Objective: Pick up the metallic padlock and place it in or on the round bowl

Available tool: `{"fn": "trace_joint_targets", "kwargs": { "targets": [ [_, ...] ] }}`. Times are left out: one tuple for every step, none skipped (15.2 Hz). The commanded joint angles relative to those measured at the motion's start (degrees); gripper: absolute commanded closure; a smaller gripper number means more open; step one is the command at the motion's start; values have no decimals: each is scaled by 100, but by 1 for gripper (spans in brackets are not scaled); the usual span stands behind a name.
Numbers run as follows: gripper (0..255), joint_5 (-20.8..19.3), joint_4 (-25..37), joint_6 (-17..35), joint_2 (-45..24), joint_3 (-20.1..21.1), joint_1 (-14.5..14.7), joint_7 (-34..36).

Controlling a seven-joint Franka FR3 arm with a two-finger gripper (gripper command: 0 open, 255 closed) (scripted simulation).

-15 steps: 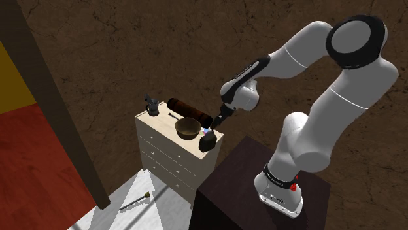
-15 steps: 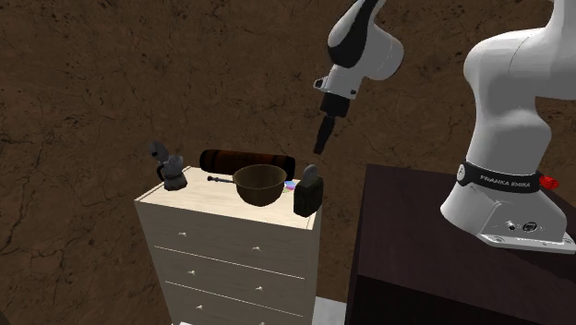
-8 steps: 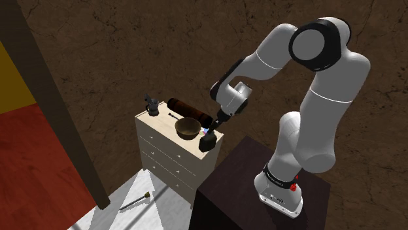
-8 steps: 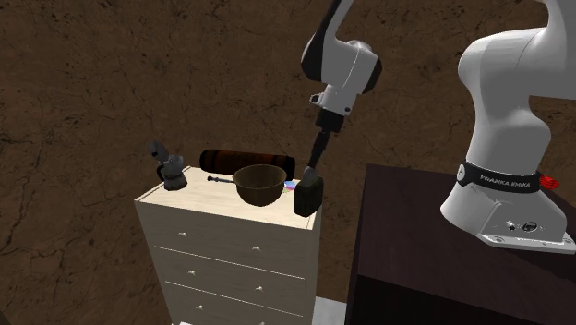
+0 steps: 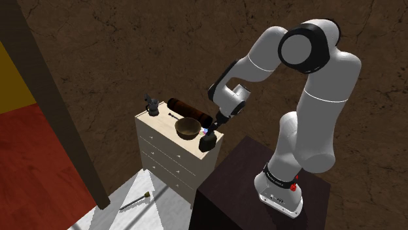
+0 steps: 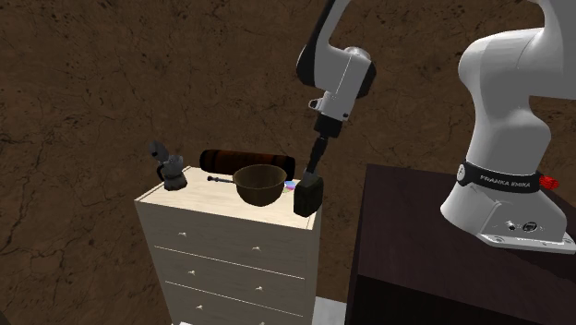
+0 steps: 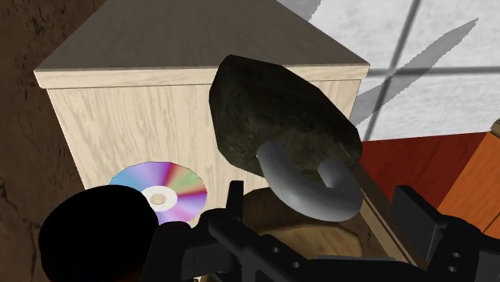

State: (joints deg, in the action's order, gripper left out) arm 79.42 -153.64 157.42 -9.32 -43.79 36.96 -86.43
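One second ago the arm was well above. It has since swung down, and the pincer (image 6: 310, 174) sits right over the dark padlock (image 6: 307, 196), fingers spread either side of its grey shackle, not pinching it. The padlock stands upright just beside the brown bowl (image 6: 259, 183), at the dresser's (image 6: 231, 247) end on the second exterior view's right. Closing looks like the next step.

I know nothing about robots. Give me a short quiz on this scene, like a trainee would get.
1. True or false: the padlock already lies in the bowl.
2. What lies flat on the dresser beside the padlock? A a rainbow-coloured disc, B a banana, C a book.
3. Are the end effector's fingers open or shut?
Key: 1 false; 2 A; 3 open.
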Motion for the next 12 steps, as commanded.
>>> {"fn": "trace_joint_targets", "kwargs": {
  "targets": [
    [0,3,1,-1,-2,1,0,-2],
    [255,3,1,-1,-2,1,0,-2],
    [255,4,1,-1,-2,1,0,-2],
    [255,1,2,0,-1,1,0,1],
    [255,3,3,-2,-3,1,-1,-1],
    [255,6,2,-2,-4,1,-1,-5],
    [255,1,0,-1,0,-1,-1,-3],
    [255,-1,-2,1,2,-2,-1,-2],
    [255,3,1,-3,-3,-1,-3,-5],
    [255,4,-3,1,2,0,-1,-5],
    [255,3,1,-1,-2,1,0,-2],
    [255,-231,-54,68,147,-53,36,187]
  ]
}}
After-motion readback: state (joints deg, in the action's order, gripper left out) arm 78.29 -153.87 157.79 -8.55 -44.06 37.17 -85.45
